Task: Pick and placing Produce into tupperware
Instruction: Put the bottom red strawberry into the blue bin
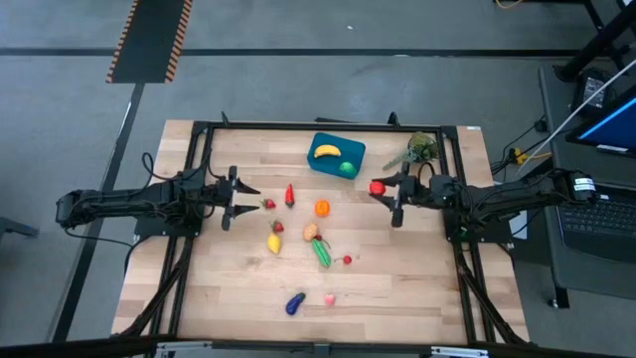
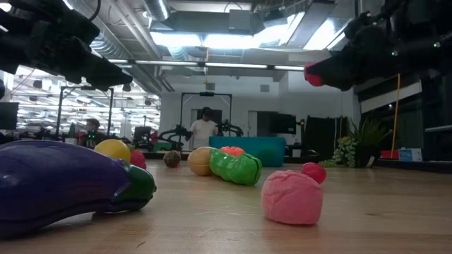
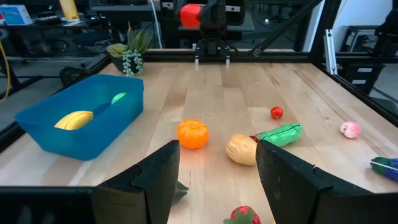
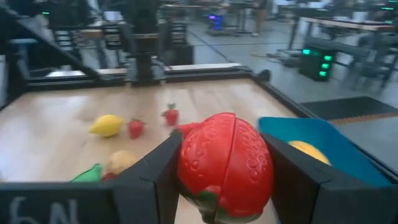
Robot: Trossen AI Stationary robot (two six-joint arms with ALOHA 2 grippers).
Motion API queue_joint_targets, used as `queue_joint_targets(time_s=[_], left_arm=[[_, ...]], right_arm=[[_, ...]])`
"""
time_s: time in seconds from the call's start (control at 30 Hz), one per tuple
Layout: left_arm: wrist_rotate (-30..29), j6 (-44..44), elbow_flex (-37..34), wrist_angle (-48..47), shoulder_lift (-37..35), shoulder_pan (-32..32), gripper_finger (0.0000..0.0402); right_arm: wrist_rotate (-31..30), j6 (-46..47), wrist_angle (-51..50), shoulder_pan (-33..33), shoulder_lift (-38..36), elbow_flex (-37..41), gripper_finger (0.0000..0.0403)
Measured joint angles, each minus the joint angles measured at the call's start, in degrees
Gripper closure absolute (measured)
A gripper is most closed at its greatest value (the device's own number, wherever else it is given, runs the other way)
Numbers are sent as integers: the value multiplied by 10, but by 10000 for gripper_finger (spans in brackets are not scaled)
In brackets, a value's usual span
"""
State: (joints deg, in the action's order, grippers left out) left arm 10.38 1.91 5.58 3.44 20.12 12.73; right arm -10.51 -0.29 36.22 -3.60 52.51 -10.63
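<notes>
Now, going left to right in the overhead picture: the left gripper (image 1: 252, 202) hangs at left centre, fingers spread and empty, a small red piece (image 1: 268, 204) just beyond its tips. The blue tub (image 1: 320, 163) sits at upper centre of the surface (image 1: 397, 298), holding a yellow banana (image 1: 327, 151) and a green piece (image 1: 347, 167). Just right of it, the right gripper (image 1: 381, 188) clamps a red tomato (image 4: 225, 165). That arm is nearer; the tub lies up and left of its fingers.

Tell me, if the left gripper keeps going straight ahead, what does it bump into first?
Probably the small strawberry just past the open left gripper, if it stays low enough. The orange pumpkin lies farther along. Height is hard to judge.
</notes>
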Motion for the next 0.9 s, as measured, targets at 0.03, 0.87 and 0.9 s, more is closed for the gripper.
queue_joint_targets(time_s=[0.03, 0.87, 0.9], left_arm=[[0, 0, 0, 0, 0, 0, 195], [-24, 2, 0, 0, 1, 0, 195], [-24, 2, 0, 0, 1, 0, 195]], right_arm=[[-8, 1, 0, 0, 0, 0, 212], [-211, 70, 72, -52, 155, -28, 212], [-211, 61, 73, -58, 171, -43, 212]])
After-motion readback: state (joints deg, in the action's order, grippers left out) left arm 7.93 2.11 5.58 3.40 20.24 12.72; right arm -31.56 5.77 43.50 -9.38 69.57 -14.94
